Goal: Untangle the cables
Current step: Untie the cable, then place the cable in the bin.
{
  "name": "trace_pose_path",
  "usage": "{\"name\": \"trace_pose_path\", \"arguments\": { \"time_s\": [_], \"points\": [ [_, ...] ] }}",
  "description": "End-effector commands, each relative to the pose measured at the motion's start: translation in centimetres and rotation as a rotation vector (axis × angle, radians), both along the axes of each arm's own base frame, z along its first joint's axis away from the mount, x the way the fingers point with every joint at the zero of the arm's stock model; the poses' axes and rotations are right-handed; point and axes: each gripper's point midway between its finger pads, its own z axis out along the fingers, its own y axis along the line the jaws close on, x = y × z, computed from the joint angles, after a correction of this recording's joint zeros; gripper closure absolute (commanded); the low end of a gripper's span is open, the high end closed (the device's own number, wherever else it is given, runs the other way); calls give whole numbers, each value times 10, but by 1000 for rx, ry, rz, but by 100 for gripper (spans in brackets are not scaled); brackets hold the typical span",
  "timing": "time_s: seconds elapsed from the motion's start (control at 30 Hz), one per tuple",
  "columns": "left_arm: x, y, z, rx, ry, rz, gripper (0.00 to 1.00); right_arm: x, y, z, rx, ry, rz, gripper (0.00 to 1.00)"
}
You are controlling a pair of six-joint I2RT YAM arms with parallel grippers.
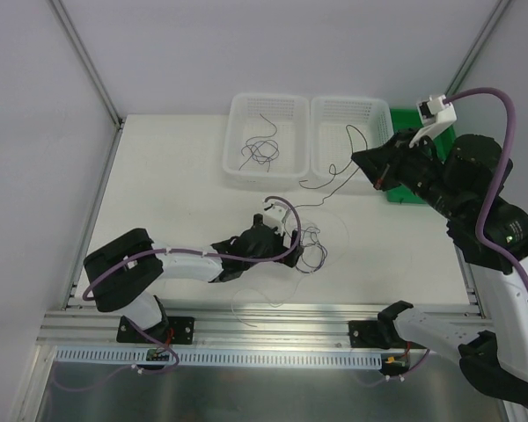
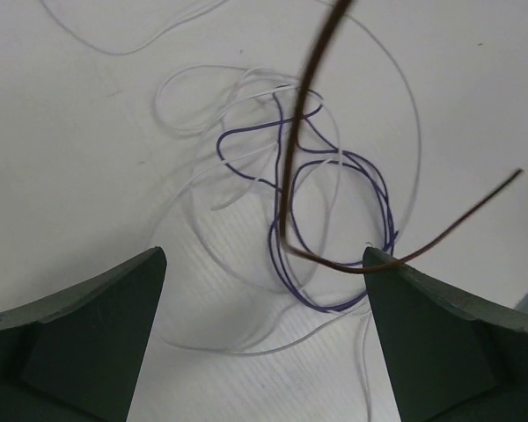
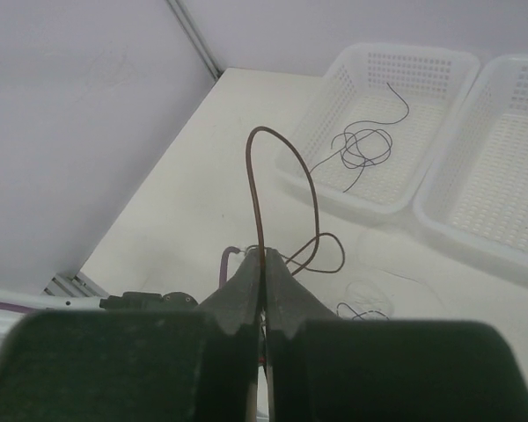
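Observation:
A loose tangle of thin purple and white cables lies on the white table. My left gripper hovers just above it, open, with nothing between its fingers. A thin brown cable rises from the tangle in a tall loop to my right gripper, which is shut on it in the air by the right basket. In the left wrist view the brown cable's lower bend passes close by the right fingertip. More dark cables lie in the left basket.
Two white perforated baskets stand side by side at the back, the left basket and the right basket. A green object sits beside the right one. One white strand lies near the front rail.

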Motion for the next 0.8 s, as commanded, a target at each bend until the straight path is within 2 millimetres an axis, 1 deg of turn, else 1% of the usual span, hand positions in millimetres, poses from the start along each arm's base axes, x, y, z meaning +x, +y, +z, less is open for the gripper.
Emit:
{"name": "trace_pose_path", "arguments": {
  "time_s": [0.0, 0.03, 0.07, 0.1, 0.17, 0.2, 0.23, 0.27, 0.3, 0.33, 0.37, 0.4, 0.43, 0.47, 0.5, 0.53, 0.57, 0.6, 0.63, 0.67, 0.7, 0.73, 0.77],
  "points": [
    [18, 12, 9, -22, 8, 164, 5, 0, -17, 24, -13, -97, -66, 99],
    [18, 18, 8, -13, 24, 189, 5, 2, -21, 24, -21, -98, -88, 99],
    [22, 27, 7, -6, 38, 225, 4, 7, -30, 24, -55, -117, -134, 99],
    [20, 39, 7, 4, 78, 263, 4, 13, -39, 25, -87, -134, -186, 99],
    [20, 51, 10, -1, 131, 284, 4, 16, -49, 31, -106, -156, -238, 99],
    [24, 66, 14, -3, 176, 321, 4, 22, -58, 33, -138, -172, -289, 99],
    [17, 64, 16, -24, 230, 275, 4, 23, -64, 40, -139, -191, -317, 99],
    [18, 70, 24, -46, 255, 274, 4, 25, -68, 44, -154, -202, -341, 99],
    [22, 81, 26, -44, 295, 288, 3, 28, -78, 48, -178, -218, -391, 99],
    [22, 87, 30, -45, 313, 283, 3, 30, -84, 55, -187, -234, -420, 99],
    [19, 89, 35, -52, 336, 260, 2, 33, -89, 57, -202, -243, -449, 99],
    [28, 99, 53, -73, 314, 274, 2, 35, -101, 60, -221, -249, -515, 99],
    [24, 110, 53, -39, 338, 278, 1, 38, -108, 66, -249, -276, -553, 99],
    [22, 114, 67, -56, 328, 265, 1, 42, -122, 68, -273, -279, -633, 99],
    [32, 126, 81, -59, 301, 292, 1, 45, -130, 68, -306, -287, -677, 99],
    [24, 131, 90, -68, 319, 263, 1, 50, -144, 71, -352, -316, -768, 99],
    [26, 141, 96, -64, 311, 281, 1, 51, -148, 82, -354, -358, -786, 99],
    [25, 144, 109, -73, 296, 255, 1, 59, -160, 73, -398, -344, -857, 99],
    [29, 156, 116, -81, 289, 281, 1, 62, -166, 84, -373, -385, -902, 99],
    [22, 166, 119, -69, 294, 284, 1, 69, -171, 82, -406, -387, -925, 99],
    [21, 172, 125, -56, 273, 272, 1, 74, -185, 83, -416, -385, -976, 99],
    [22, 184, 125, -47, 270, 296, 1, 79, -192, 86, -407, -393, -1005, 99],
    [18, 192, 128, -42, 257, 300, 1, 85, -194, 86, -403, -391, -1002, 99]
  ]
}}
